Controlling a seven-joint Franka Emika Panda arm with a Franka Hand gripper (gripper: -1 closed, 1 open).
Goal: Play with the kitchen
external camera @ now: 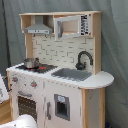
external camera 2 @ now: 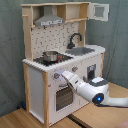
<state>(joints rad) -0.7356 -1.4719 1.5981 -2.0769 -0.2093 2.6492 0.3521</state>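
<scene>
The kitchen (external camera 2: 65,60) stands on the wooden tabletops in front of a grey curtain, filling most of both exterior views, with its hood and upper shelf on top, the pegboard back behind the counter and the oven door (external camera 2: 63,96) low on the front. It looks like painted board, stiff and bulky, far too heavy to shift as a whole, so I would say any play has to go through its small moving parts. On the stovetop sits a small metal pot (external camera 2: 50,56), probably light and a bit slippery on its round side, best taken by the rim or a handle. The grey sink (external camera: 73,74) and black faucet (external camera: 83,59) lie on the first exterior view's right. The knobs (external camera 2: 56,76) on the front panel are little and round and would want a careful pinch and twist; the oven door's handle looks the easiest hold. The gripper (external camera 2: 66,76) is up at that knob panel, near the second exterior view's middle, and its fingers are spread.
</scene>
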